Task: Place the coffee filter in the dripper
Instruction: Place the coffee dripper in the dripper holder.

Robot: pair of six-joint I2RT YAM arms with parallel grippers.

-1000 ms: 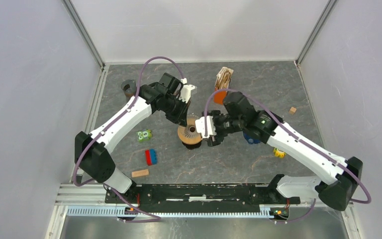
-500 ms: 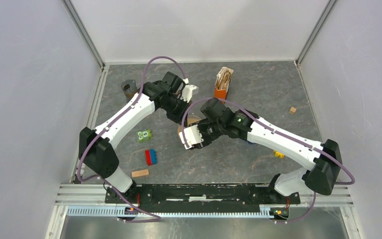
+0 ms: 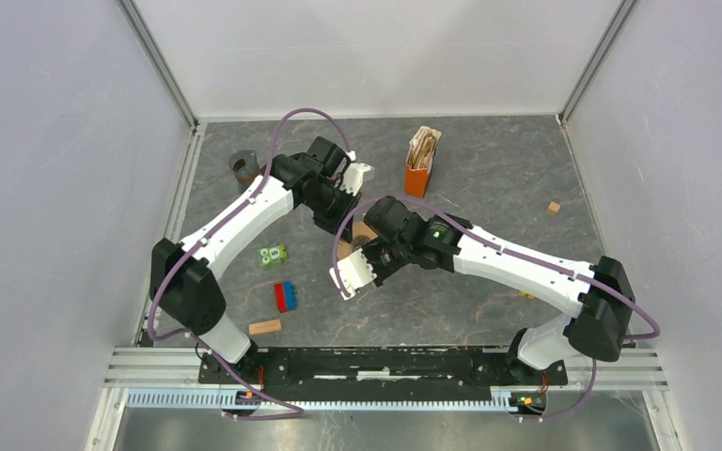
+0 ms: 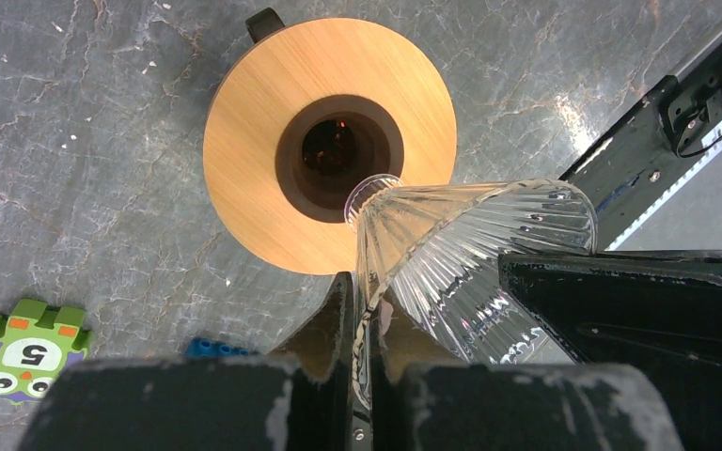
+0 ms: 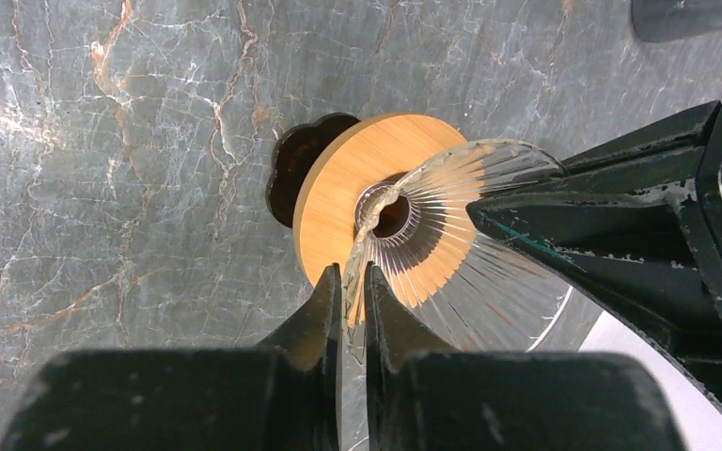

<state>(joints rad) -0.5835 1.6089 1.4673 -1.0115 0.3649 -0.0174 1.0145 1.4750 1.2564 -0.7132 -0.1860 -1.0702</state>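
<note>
The dripper is a clear ribbed glass cone (image 4: 475,249) whose narrow end sits at the hole of a round wooden collar (image 4: 254,141). My left gripper (image 4: 365,287) is shut on the cone's wall. Opposite it, my right gripper (image 5: 352,272) is shut on the same cone (image 5: 451,249) above the collar (image 5: 338,188). Seen from above, both arms cover the dripper (image 3: 363,232), with the left gripper (image 3: 343,218) behind it and the right gripper (image 3: 368,252) in front. Brown paper coffee filters (image 3: 423,146) stand in an orange holder (image 3: 416,180) at the back, apart from both grippers.
A green number block (image 3: 273,255), a blue and red brick (image 3: 285,296) and a wooden block (image 3: 264,327) lie front left. A dark ring-shaped object (image 3: 242,166) sits back left, a small wooden cube (image 3: 553,209) right. Grey walls close in three sides.
My right arm has swung left over the dripper and its jaws have closed on the glass cone's wall. The left gripper has kept its grip and place.
</note>
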